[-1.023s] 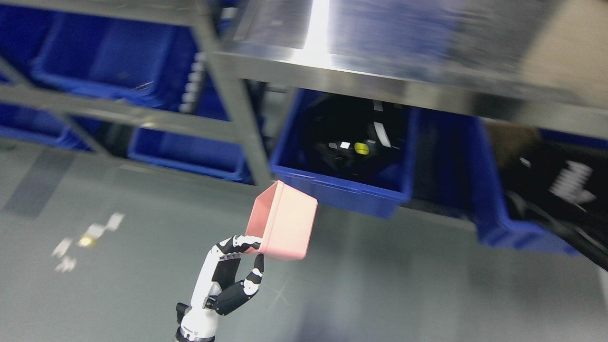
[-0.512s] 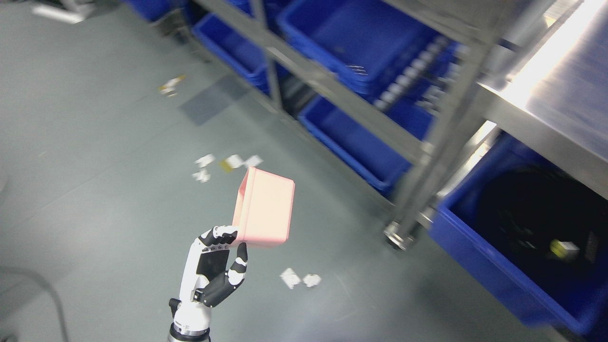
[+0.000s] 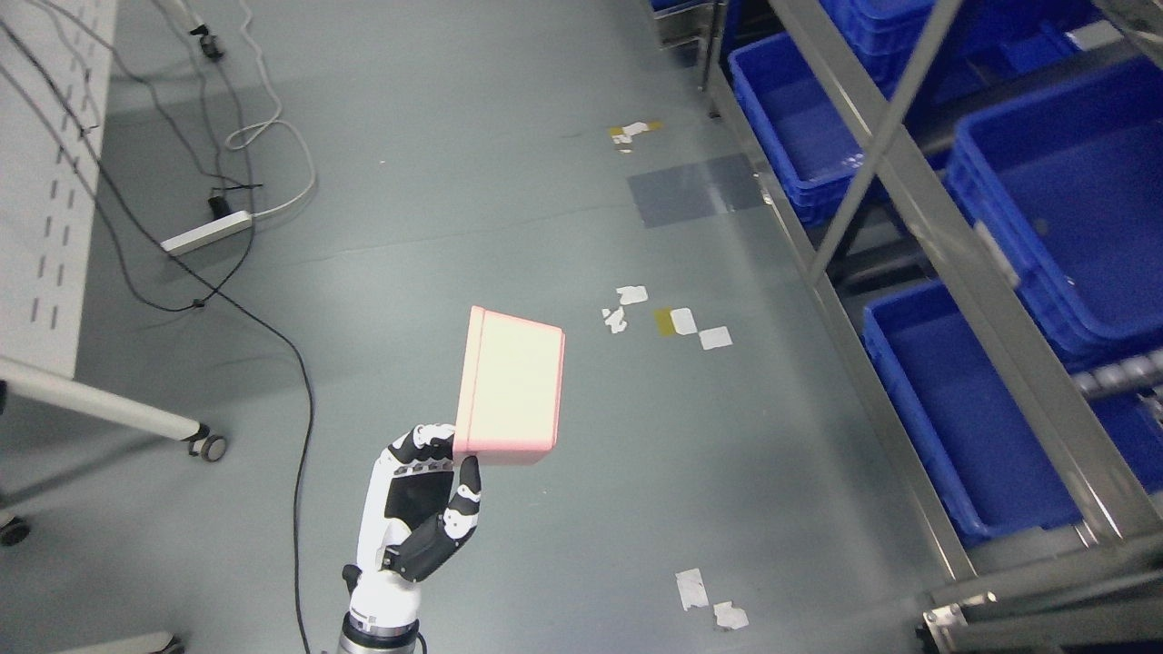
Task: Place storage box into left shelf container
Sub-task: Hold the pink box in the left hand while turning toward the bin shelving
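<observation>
At the frame's left edge we see a white perforated metal panel (image 3: 45, 182) above trailing black cables (image 3: 273, 363). Lower centre, our left hand (image 3: 427, 495) pinches the pink plastic storage box (image 3: 509, 391) by its bottom corner — tilted, carried over the grey floor (image 3: 454, 136). The blue plastic shelf bins (image 3: 945, 418) wait at right — well apart.
</observation>
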